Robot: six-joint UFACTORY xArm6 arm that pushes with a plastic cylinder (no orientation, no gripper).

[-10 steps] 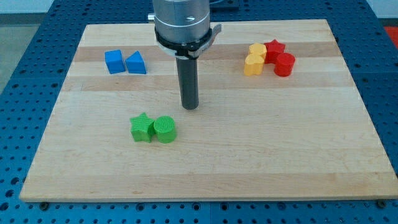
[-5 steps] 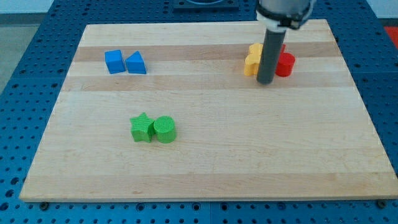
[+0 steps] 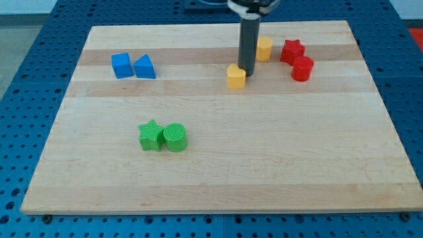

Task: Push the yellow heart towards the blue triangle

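Observation:
The yellow heart point(image 3: 236, 77) lies on the wooden board, right of centre near the view's top. My tip point(image 3: 246, 69) stands just at its upper right side, touching or nearly touching it. The blue triangle point(image 3: 144, 67) sits far to the view's left, next to a blue cube point(image 3: 121, 65). A second yellow block point(image 3: 264, 48) stands up and to the right of the rod.
A red star point(image 3: 291, 50) and a red cylinder point(image 3: 302, 69) sit at the view's upper right. A green star point(image 3: 151, 135) and a green cylinder point(image 3: 176, 137) sit together at the lower left of centre. The board's edge point(image 3: 218, 210) runs along the bottom.
The rod swung from the board's middle to the right, then back left behind the yellow heart. The heart has slid left and down, away from the other yellow block and the red blocks.

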